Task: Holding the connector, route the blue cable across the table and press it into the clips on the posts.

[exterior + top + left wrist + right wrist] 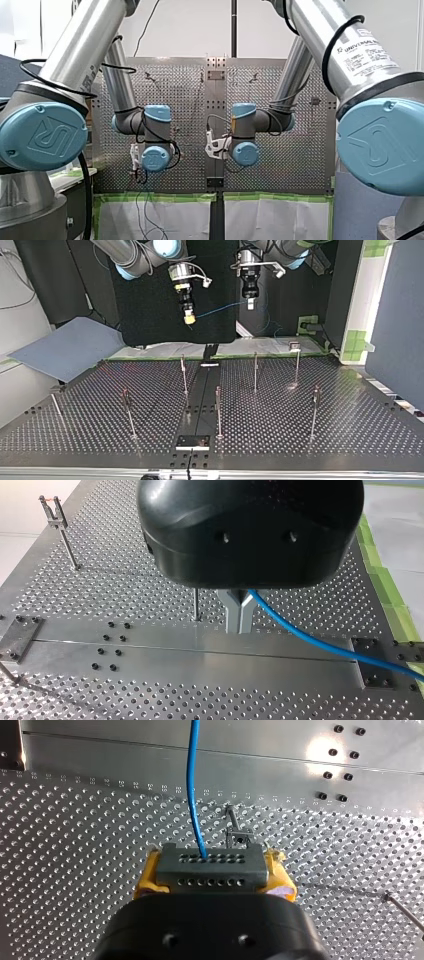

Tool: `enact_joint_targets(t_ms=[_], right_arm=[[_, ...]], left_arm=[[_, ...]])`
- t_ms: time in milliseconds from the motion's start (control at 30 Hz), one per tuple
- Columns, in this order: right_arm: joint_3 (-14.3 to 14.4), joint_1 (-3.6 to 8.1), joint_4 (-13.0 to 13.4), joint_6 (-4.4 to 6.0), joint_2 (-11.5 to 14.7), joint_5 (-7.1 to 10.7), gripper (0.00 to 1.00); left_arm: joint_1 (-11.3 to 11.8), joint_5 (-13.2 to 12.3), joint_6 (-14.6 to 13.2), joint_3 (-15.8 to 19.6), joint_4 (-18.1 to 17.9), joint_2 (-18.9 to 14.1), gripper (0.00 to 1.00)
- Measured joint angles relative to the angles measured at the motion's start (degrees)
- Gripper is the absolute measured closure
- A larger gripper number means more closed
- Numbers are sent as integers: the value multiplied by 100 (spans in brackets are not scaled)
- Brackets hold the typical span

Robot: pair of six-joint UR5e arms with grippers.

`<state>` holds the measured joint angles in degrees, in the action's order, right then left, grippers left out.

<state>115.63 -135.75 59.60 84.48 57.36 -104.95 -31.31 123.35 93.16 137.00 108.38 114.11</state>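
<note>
1. Right pincer: its yellow pads are clamped on the two ends of the connector, which is held in the air above the worktop.
2. Left pincer: its metal fingers are pressed together on the blue cable, a short run along from the connector.
3. The cable spans the air between the two pincers, toward the worktop's edge nearest the arms. No part of it sits in a clip.
4. Connector: a grey rectangular block with two rows of small holes. It is judged rigid and light, so the end-face hold is sound.
5. Cable: thin, smooth-jacketed and pliant. It is likely to slip through metal fingers and to sag if left slack, so it is best held close to the point being seated.
6. Posts: slender upright metal rods spread over the perforated metal worktop. Each is topped by a small forked clip and is judged liable to flex under side load.
</note>
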Motion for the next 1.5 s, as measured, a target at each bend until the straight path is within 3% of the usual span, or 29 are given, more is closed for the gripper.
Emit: enact_joint_targets(t_ms=[1067,1267,1500], right_arm=[[-5,-5,-4,-6,-4,-5,100],[-85,-200,-206,-175,-206,-184,100],[-95,-286,-548,-226,-548,-243,100]], left_arm=[[0,13,-44,20,32,-89,100],[0,17,-154,41,272,-206,100],[0,17,-166,44,497,-218,100]])
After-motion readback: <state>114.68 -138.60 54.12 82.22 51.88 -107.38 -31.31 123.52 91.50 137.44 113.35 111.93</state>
